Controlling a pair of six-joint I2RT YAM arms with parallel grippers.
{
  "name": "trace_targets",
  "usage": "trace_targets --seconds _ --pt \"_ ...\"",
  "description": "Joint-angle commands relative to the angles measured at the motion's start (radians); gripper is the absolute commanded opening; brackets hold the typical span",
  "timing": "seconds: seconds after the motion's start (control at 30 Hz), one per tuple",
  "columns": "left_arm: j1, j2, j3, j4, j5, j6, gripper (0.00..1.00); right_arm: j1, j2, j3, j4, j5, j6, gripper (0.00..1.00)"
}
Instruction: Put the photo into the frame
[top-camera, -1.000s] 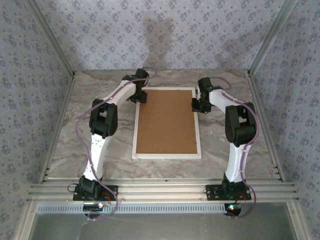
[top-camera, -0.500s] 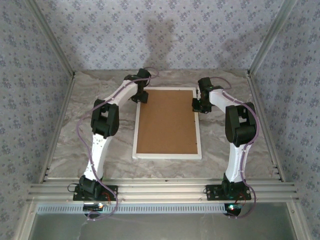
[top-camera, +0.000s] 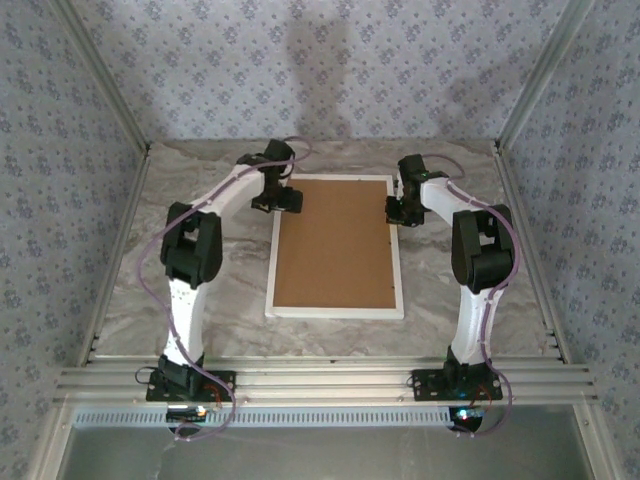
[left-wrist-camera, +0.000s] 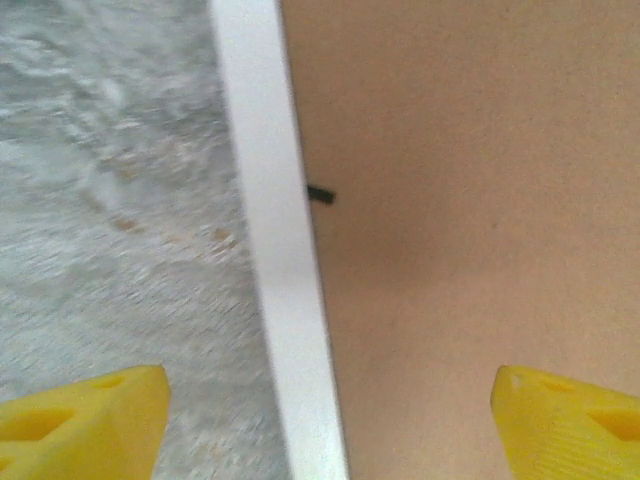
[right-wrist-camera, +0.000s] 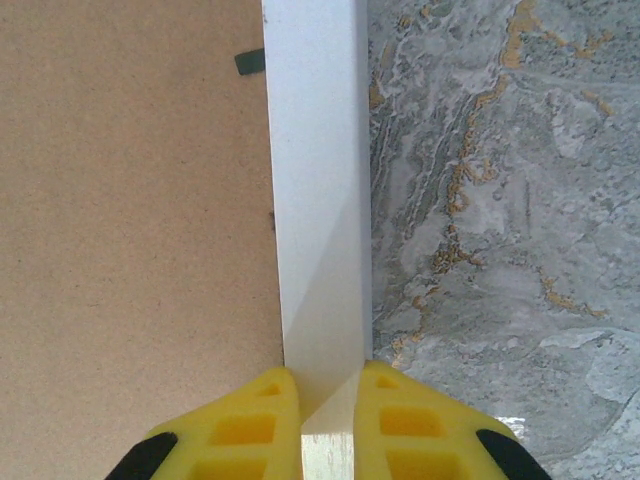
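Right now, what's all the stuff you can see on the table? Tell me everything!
frame: one, white, lying flat in the middle of the table.
backing board: one, brown, inside the frame.
tabs: several seen, dark, at the frame's inner edges.
table: one, grey marbled, under everything.
walls: three, blue-grey flowered paper, around the table.
rails: silver metal, along the near edge.
left gripper: one, yellow fingers, open, over the frame's left side near the far corner.
right gripper: one, yellow fingers, shut, over the frame's right side near the far corner.
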Motion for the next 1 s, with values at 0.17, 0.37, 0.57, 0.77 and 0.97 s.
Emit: trace_targets --seconds 0.17,0.37,0.57,0.77,0.97 --pt "0.053 -0.245 -0.246 0.103 0.015 -0.067 0.85 -0.001 -0.018 -0.02 -0.014 -0.011 0.014 0.14" --pt "0.065 -0.342 -0.437 0.169 0.032 -0.118 0.84 0.003 -0.019 -0.019 -0.011 0.006 0.016 0.14" --pt "0.065 -0.379 -0.55 0.201 0.072 -0.149 0.84 0.008 -0.02 -0.021 -0.007 0.006 0.018 0.14" --pt "0.066 -0.338 -0.547 0.214 0.101 -0.156 0.84 0.01 -0.02 -0.025 -0.003 0.0 0.019 0.14" --pt "0.066 -0.295 -0.522 0.225 0.103 -0.159 0.84 0.011 -0.017 -0.029 0.001 -0.012 0.016 0.14"
